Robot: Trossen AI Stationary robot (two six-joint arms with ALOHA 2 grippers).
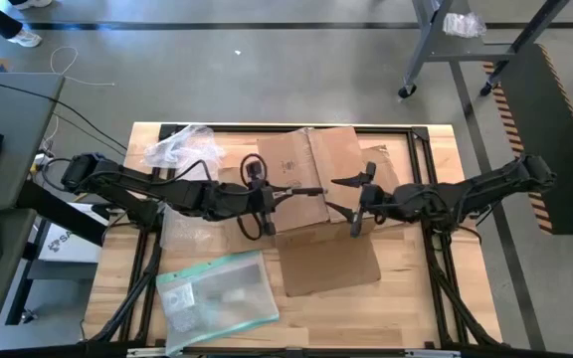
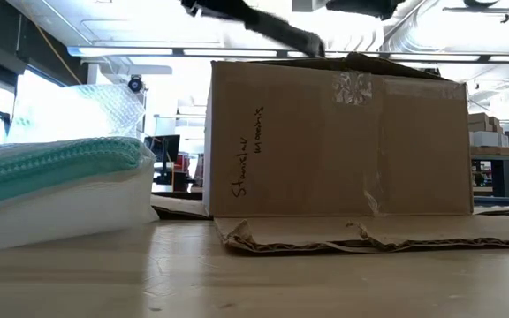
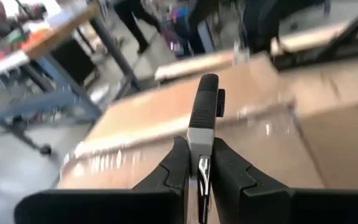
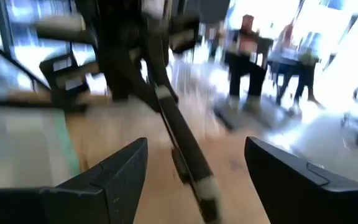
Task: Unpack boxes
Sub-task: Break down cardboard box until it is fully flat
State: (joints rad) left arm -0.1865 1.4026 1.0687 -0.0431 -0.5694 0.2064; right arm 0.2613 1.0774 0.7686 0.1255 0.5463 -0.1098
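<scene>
Roughly at the middle of the desk (image 1: 416, 298) sits the brown cardboard box (image 1: 311, 179), the biggest thing on it, with one flap folded down flat toward the near edge. From table height the box stands upright, a patch of clear tape (image 2: 353, 86) on its upper front and some dark handwriting running down its left part.

Over the box's left side hangs the left end effector (image 1: 264, 197), its fingers pinched narrow on a slim tool with a black handle (image 3: 204, 106) and a pale grey collar. In the left wrist view that tool points out over the box top, where a shiny taped seam runs across the cardboard (whether the tip touches the tape cannot be told).

At the box's right edge is the right end effector (image 1: 362, 197), its two dark fingers (image 4: 114, 171) spread wide with nothing between them. The right wrist view looks between those fingers at the other arm's tool, which crosses the gap farther off.

Left of the box, at the far side of the desk, lies a crumpled sheet of bubble wrap (image 1: 179, 146). Near the front left corner rests a flat clear plastic pouch (image 1: 217, 298) with a teal edge, close beside the box. People stand in the room beyond the desk, blurred.
</scene>
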